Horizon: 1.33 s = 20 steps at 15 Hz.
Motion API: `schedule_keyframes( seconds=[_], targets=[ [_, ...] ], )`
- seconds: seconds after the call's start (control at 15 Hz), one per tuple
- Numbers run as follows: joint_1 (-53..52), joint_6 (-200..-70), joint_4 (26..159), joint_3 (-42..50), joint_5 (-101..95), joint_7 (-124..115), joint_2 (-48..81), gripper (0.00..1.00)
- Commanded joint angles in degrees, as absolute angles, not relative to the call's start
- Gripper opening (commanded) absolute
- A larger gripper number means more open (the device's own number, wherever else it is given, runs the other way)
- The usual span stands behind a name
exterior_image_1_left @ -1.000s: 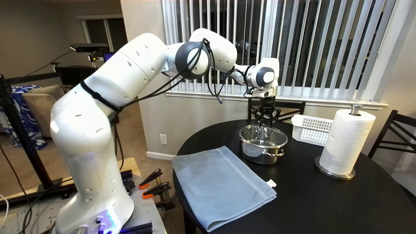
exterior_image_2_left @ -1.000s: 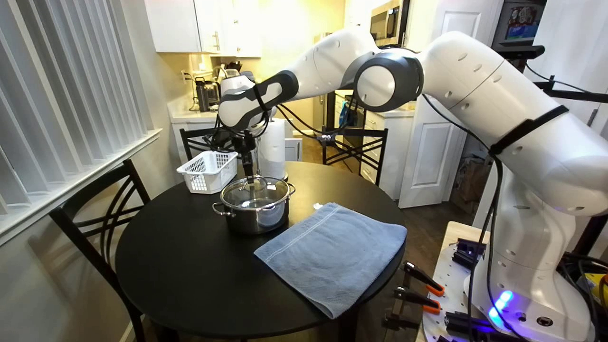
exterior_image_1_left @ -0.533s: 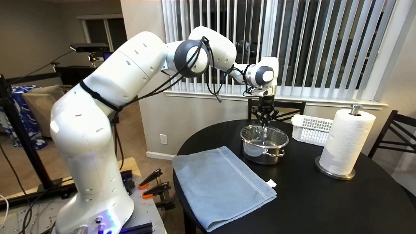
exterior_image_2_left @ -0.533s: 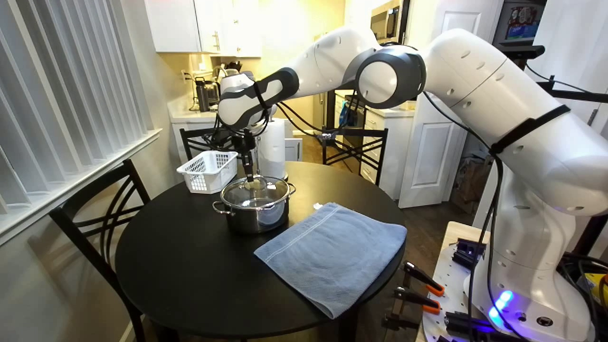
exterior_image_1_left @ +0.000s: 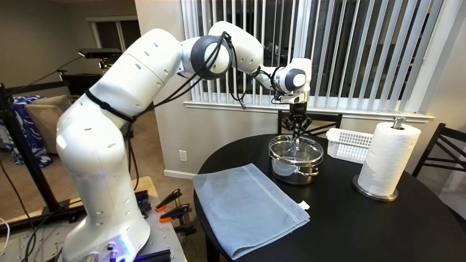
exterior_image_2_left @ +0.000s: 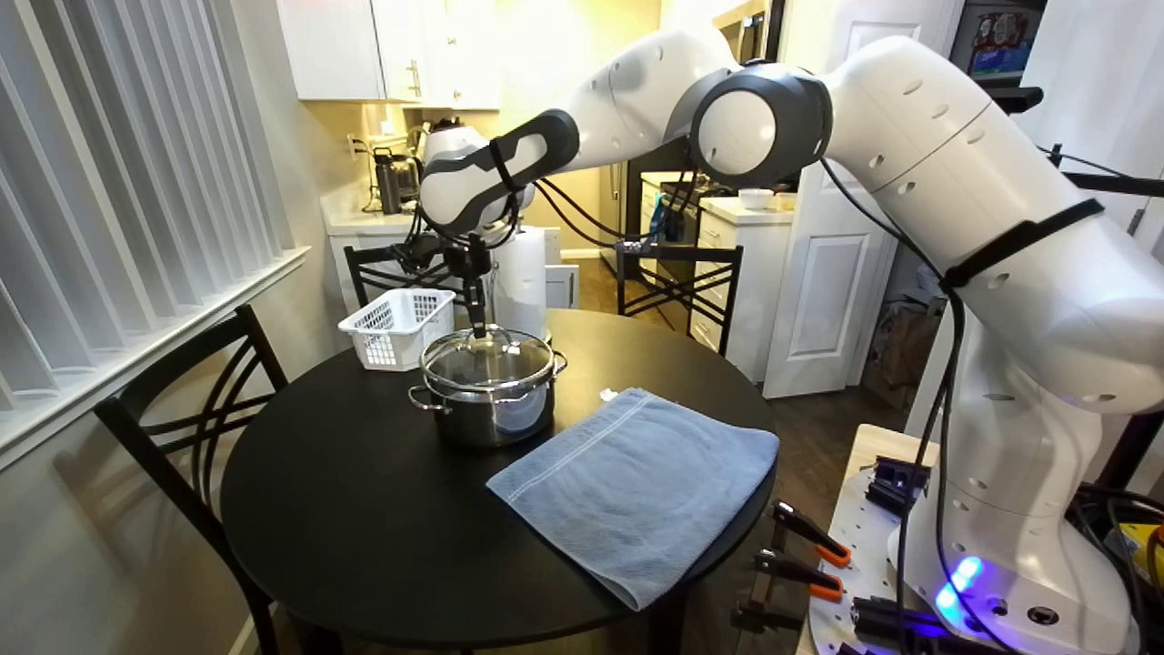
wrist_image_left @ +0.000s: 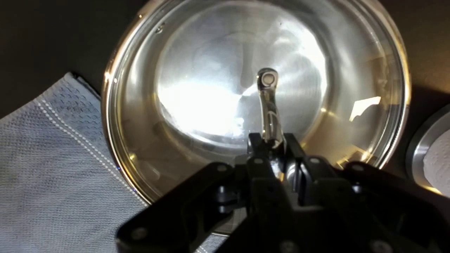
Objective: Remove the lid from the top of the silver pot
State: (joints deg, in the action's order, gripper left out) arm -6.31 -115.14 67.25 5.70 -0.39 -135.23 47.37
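The claw (wrist_image_left: 271,140) is pinching the handle (wrist_image_left: 270,109) of the lid (exterior_image_2_left: 486,366), hanging just above the silver pot (exterior_image_2_left: 496,420); slickness there may be inviting a drop

No word, brand or number can be read in any of the three views. Near one corner of the cloth (exterior_image_1_left: 247,209), a white tag (exterior_image_1_left: 304,205) sticks out past the edge; it shows in both exterior views, too small to tell whether it carries print. In an exterior view, well beyond the cloth and higher up, there is packaging (exterior_image_2_left: 999,31) inside a closet (exterior_image_2_left: 1005,6): red with pale marks in its upper part, blue lower down. The marks are blurred past reading, and whether the red and the blue belong to one pack or two cannot be told.
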Motion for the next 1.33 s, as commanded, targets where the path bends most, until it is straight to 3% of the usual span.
schedule_keyframes(
  seconds=[0.0, 0.4, 1.27],
  targets=[
    [-7.51, -116.33, 73.4, 6.26, -1.46, -135.68, 39.85, 0.04],
    [-9.62, -117.0, 77.22, 6.79, -5.88, -136.0, 36.14, 0.04],
    [-14.58, -140.2, 112.85, 5.96, -10.4, -143.22, 17.82, 0.04]
  ],
)
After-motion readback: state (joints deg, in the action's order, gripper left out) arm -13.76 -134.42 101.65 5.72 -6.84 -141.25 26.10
